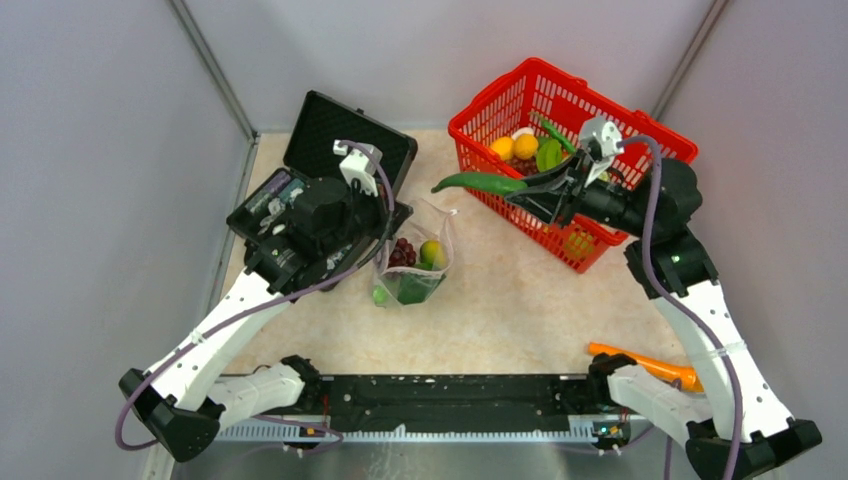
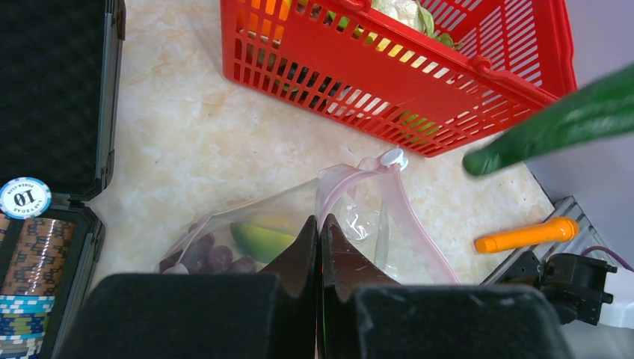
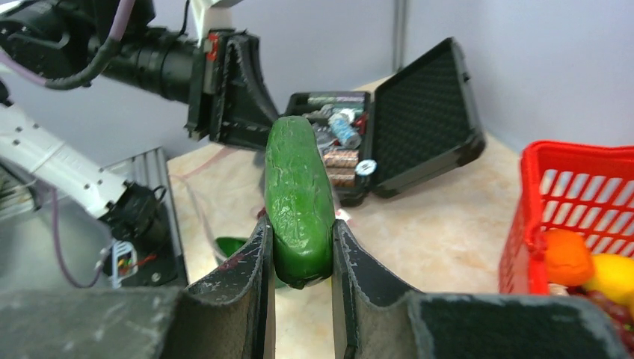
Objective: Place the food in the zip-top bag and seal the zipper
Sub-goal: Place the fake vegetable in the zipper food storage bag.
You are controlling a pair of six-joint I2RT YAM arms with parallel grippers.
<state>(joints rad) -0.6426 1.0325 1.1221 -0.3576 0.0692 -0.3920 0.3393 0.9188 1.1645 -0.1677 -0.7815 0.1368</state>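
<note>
The right gripper (image 3: 300, 224) clamps one end of the cucumber (image 3: 297, 179), jaws partway apart. The cucumber juts past the basket's (image 1: 540, 228) left wall, its tip in the air near the bag (image 1: 415, 268). The left gripper (image 2: 320, 228), fully closed, pinches the bag's rim beside the zipper (image 2: 407, 217), whose strips loop apart. Grapes (image 1: 402, 252) and other food lie inside. Bare table (image 1: 520, 300) spreads between bag and basket. The open case (image 1: 350, 130) crowds the left arm's far side. An orange tool (image 1: 640, 362) lies near the near edge.
</note>
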